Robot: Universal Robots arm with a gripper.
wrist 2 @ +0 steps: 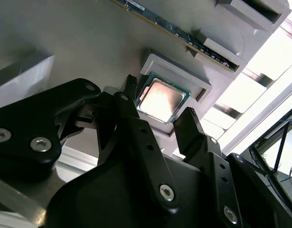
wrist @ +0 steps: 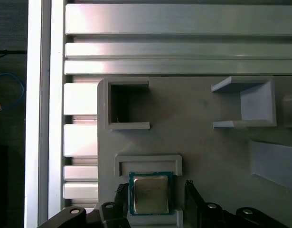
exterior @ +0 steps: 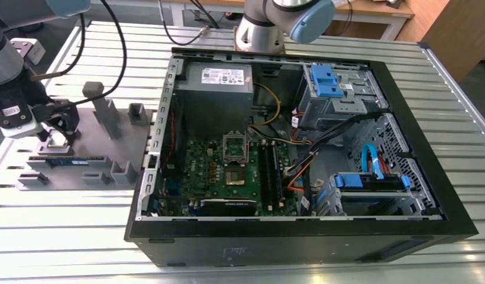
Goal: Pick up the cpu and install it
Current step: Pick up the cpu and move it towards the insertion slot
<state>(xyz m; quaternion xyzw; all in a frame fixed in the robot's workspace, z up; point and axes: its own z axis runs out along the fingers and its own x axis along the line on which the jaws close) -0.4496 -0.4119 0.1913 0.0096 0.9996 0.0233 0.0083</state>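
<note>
On the grey fixture plate (exterior: pixel 108 148), at the exterior view's left of the open computer case (exterior: pixel 432 154), the cpu (wrist: pixel 149 192) lies flat in a shallow square pocket (wrist: pixel 148 161) with the hand (wrist: pixel 155 186) directly over it. The hand is open and holds nothing. In both wrist views its two black fingers (wrist 2: pixel 195 130) stand one on each side of the chip, close to its edges; contact with either edge cannot be confirmed. The main risk is judged to be an uneven closure. One finger appears nearer its edge than the other, so it could reach the chip first and push it against the pocket wall or tip it up on one side. The chip is thin, which leaves very little edge to grip. A grasp set too high may slip off, and one set too low may foul the raised pocket rim. A tilted or loosely held chip would not sit square for seating on the motherboard (exterior: pixel 219 171). The cpu top is smooth, silvery metal with a soft sheen, square with rounded corners, and bordered by a narrow greenish rim. The plate and its pockets are matt grey with crisp, blocky walls. A long, narrow memory stick (wrist 2: pixel 183 33) rests in a neighbouring holder. The fingers are hard, dark, angular links joined by bright screws. The bench (exterior: pixel 69 236) is ribbed, reflective metal slats.
</note>
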